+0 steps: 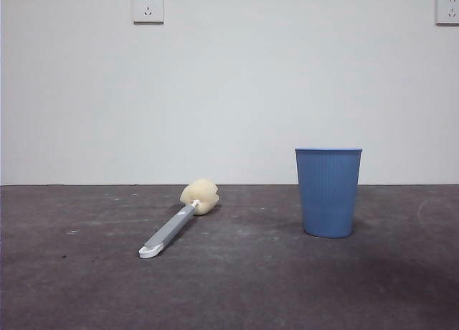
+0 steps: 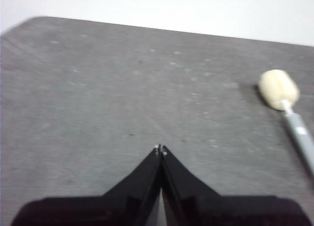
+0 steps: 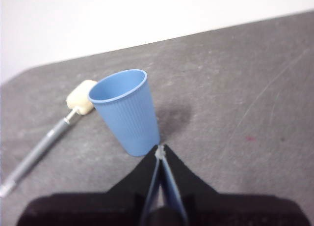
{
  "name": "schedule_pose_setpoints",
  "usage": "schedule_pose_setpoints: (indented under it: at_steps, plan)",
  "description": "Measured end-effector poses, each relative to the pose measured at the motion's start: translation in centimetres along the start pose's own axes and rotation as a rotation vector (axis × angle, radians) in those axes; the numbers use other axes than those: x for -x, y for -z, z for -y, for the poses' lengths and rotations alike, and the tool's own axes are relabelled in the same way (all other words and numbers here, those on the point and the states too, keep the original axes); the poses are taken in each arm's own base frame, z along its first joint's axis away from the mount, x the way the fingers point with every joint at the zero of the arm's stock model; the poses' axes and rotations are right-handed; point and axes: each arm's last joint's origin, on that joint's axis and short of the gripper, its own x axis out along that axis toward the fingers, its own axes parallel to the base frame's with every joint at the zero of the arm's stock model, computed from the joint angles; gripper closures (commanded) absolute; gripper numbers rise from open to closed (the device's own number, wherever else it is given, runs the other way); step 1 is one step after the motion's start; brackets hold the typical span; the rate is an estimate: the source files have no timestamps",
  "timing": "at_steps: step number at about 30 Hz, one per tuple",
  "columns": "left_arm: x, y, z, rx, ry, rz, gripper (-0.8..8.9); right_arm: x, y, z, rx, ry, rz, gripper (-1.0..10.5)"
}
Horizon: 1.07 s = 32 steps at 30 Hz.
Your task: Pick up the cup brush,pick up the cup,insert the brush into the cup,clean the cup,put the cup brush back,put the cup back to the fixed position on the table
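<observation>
The cup brush [image 1: 176, 220] lies flat on the table [image 1: 237, 287] left of centre, its pale-yellow sponge head toward the wall and its white tip toward the front. It also shows in the left wrist view [image 2: 287, 110] and in the right wrist view [image 3: 49, 135]. The blue ribbed cup [image 1: 328, 191] stands upright right of centre; in the right wrist view the cup [image 3: 126, 110] is empty. My left gripper [image 2: 161, 149] is shut and empty above bare table, apart from the brush. My right gripper [image 3: 160, 150] is shut and empty, above the table, short of the cup. Neither gripper shows in the front view.
A white wall stands behind the table with one socket [image 1: 148, 7] at the upper left and another socket [image 1: 447, 8] at the upper right. The table's far edge meets the wall just behind the brush and cup.
</observation>
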Motion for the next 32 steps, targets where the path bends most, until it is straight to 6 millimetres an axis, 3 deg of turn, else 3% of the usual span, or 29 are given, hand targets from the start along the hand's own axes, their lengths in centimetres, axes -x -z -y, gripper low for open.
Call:
schedule_pose_setpoints:
  at_steps: [4,15,26,32]
  plan:
    - [0.4,-1.0,0.3,0.053,0.057,0.009,8.21,0.3,-1.2,-0.4,-0.072,-0.009,0.031,9.6]
    - [2.8,-7.1,1.6,0.119,0.174,0.066,8.2,1.9,-7.6,-2.4,-0.093,-0.071,0.1,9.6]
    - [3.9,-13.6,3.3,0.035,0.372,-0.176,8.21,1.9,-13.4,-4.3,-0.01,-0.194,-0.267,9.6]
    - [4.5,-15.7,3.9,-0.029,0.455,-0.344,8.21,1.5,-15.4,-4.8,0.062,-0.234,-0.479,9.6]
